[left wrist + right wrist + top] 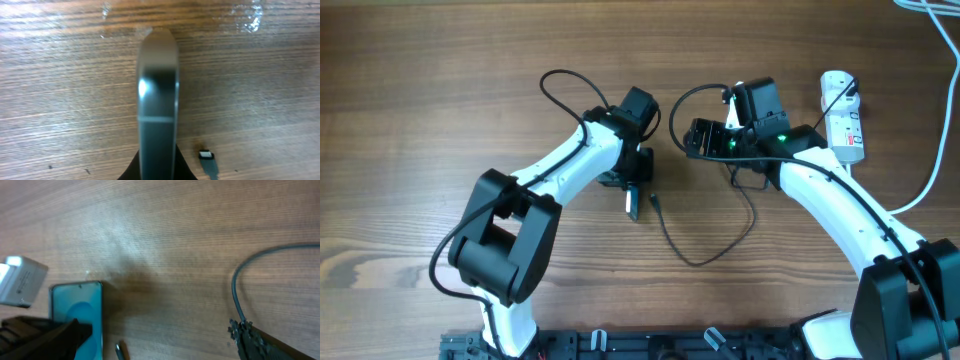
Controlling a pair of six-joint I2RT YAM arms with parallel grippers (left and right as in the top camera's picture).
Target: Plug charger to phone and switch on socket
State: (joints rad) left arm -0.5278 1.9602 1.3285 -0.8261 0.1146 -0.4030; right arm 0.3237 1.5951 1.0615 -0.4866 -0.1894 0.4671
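Your left gripper (632, 190) is clamped on the phone (76, 305), which is held on edge, with a slim grey rim and a lit cyan screen. The charger (695, 258) is a thin black cable; its tip lies on the table (420, 100) just beside the phone. Your right gripper (160, 330) gapes wide and empty. The socket (842, 115) sits well apart.

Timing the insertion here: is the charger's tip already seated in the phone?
No: in the left wrist view the charger tip lies on the table beside the phone, clearly apart from it.
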